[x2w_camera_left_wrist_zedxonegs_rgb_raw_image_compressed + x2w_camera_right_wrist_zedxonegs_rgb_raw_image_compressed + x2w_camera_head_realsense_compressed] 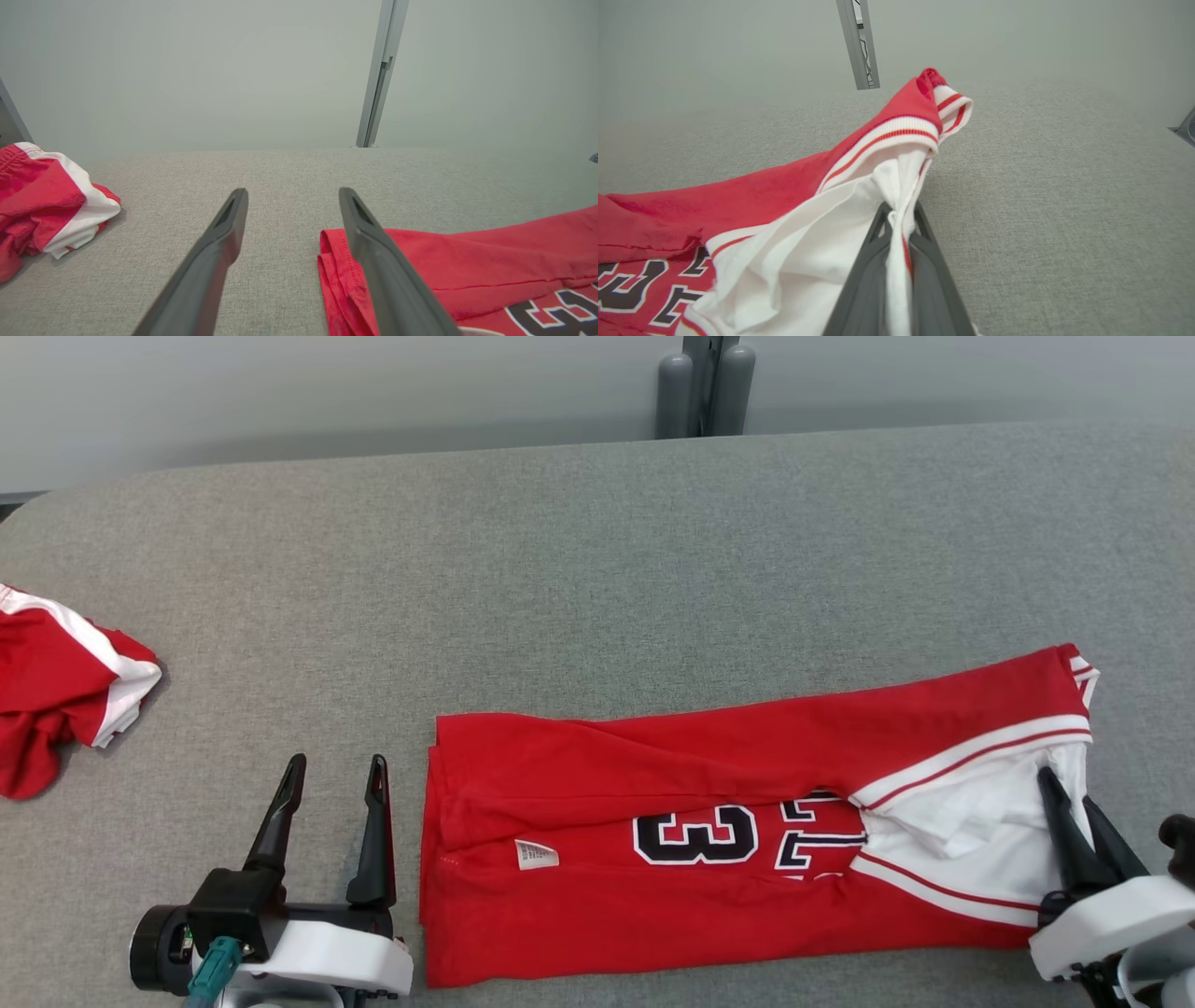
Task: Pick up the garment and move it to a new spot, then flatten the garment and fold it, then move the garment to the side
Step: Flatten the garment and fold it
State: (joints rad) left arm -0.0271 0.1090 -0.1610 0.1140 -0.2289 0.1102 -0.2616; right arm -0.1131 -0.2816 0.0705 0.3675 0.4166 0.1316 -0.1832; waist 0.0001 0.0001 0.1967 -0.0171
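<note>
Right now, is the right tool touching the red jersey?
Touching. The right wrist view shows the right tool shut on the jersey, with a fold of its white fabric pinched between the jaws.

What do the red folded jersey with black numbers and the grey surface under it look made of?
The red folded jersey: soft matte knit, probably polyester; it creases limply and has ribbed white trim. The grey table surface: woven fabric covering, seemingly; fine heathered weave, no shine.

Matt cloth jersey — rough felt table
</note>
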